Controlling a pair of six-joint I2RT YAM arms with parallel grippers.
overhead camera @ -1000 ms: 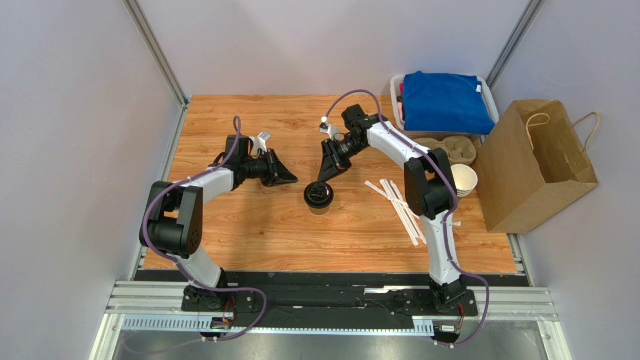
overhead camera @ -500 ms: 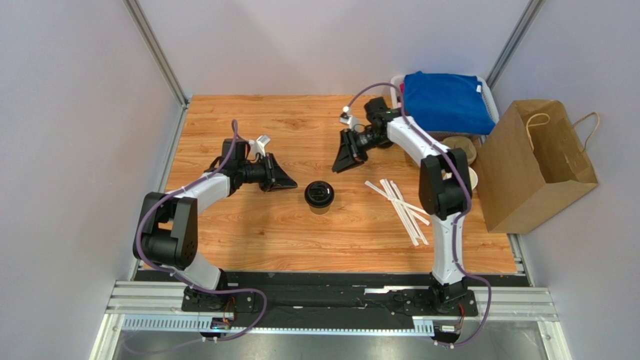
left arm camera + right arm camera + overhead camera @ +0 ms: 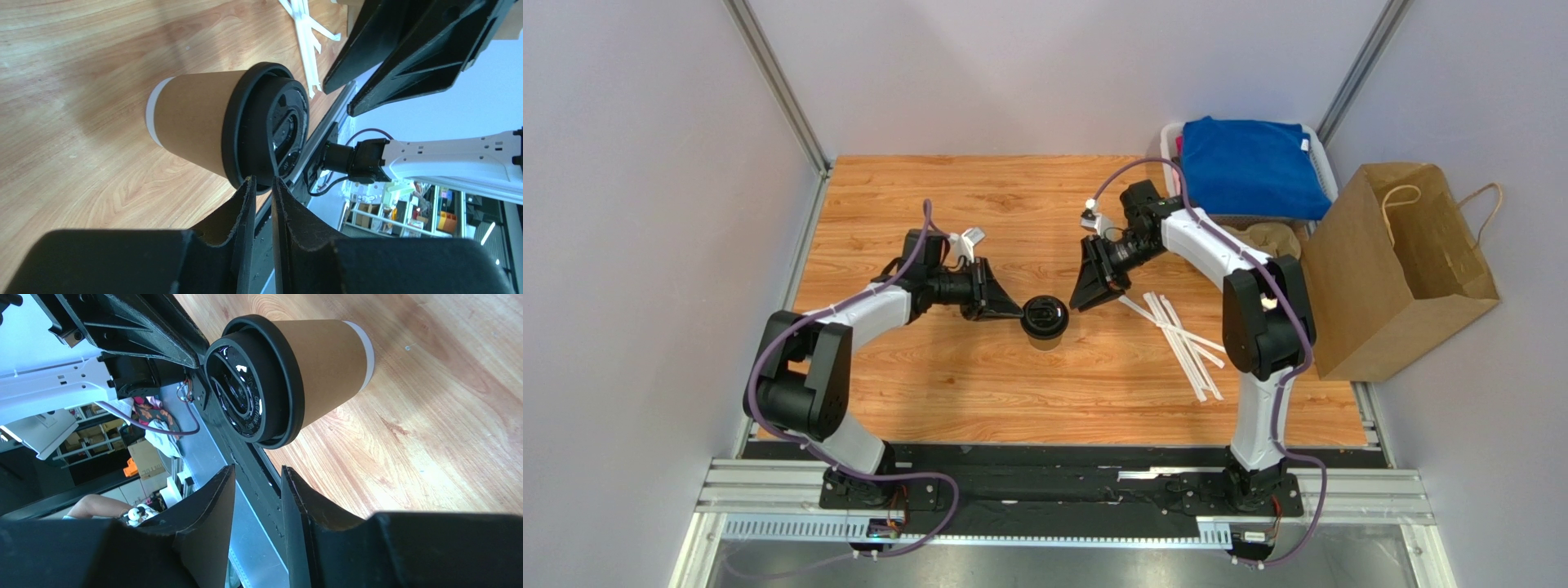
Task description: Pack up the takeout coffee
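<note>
The takeout coffee [image 3: 1043, 320], a brown paper cup with a black lid, stands upright mid-table. My left gripper [image 3: 1014, 310] reaches in from the left, its tips right at the lid's rim. In the left wrist view the jaws [image 3: 262, 179] stand a narrow slit apart with nothing between them, and the cup [image 3: 202, 122] is just beyond the tips. My right gripper [image 3: 1084, 301] hangs close on the cup's right, apart from it. Seen from the right wrist, that gripper [image 3: 258, 470] is open and empty, with the cup [image 3: 307, 361] ahead of it.
Several white straws [image 3: 1179, 331] lie scattered right of the cup. A brown paper bag [image 3: 1394, 270] stands off the table's right edge. A white bin holding a blue cloth [image 3: 1247, 165] sits at the back right, with a cardboard cup carrier [image 3: 1274, 239] in front of it.
My left gripper moved right until its tips reached the lid. My right gripper moved right and rose a little, ending beside the cup. Both jaws widened slightly.
</note>
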